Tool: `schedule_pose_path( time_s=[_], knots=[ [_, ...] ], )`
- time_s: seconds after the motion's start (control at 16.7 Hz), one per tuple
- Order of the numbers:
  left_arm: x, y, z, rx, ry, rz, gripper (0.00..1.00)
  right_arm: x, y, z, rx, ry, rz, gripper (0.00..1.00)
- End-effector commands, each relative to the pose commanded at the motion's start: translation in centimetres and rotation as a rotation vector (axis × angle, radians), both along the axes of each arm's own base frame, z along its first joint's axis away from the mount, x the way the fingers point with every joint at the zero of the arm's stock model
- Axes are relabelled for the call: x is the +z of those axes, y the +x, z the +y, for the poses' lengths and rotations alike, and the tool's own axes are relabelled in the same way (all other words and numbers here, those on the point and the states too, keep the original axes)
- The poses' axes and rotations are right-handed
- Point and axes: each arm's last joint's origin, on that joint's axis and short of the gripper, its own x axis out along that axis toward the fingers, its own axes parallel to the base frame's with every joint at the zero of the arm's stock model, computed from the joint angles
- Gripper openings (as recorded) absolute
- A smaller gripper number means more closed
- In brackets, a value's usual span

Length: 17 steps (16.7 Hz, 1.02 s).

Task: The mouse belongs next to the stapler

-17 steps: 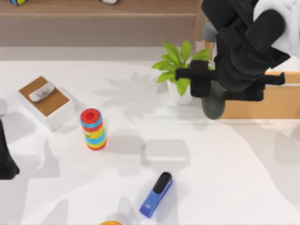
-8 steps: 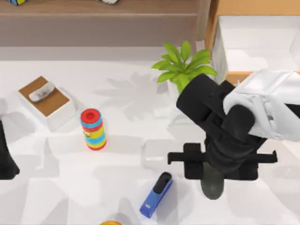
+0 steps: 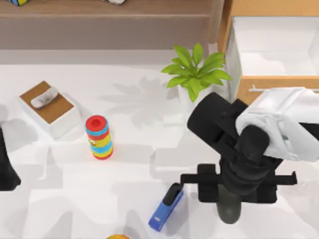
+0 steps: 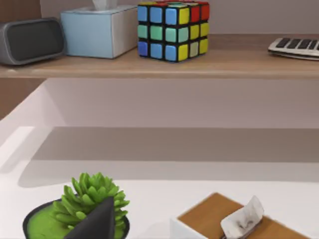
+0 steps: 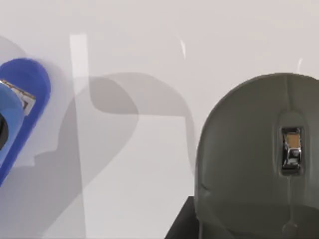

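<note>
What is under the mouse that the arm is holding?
Bare white table, with the stapler off to the left. The right gripper holds the mouse. The spot straight beneath the mouse is covered, so I cannot tell whether it touches the table.

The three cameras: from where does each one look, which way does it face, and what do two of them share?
Top view: above the table, looking down; right claw holds the mouse beside the stapler; left arm parked at the left edge.
Left wrist view: low, facing a shelf with a colour cube; a dark claw tip shows.
Right wrist view: close above the table, on mouse and stapler.
Shared: top and right wrist views both show mouse and stapler.
</note>
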Motion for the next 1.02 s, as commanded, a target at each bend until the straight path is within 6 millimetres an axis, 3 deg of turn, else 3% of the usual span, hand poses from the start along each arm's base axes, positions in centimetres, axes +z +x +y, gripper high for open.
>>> schedule_pose_path(
  time_s=[1.02],
  knots=[
    [0.0,0.0,0.0,0.000,0.000,0.000,1.00,1.2,2.8,-1.6,-0.196,0.071,-0.168,0.00]
  ],
)
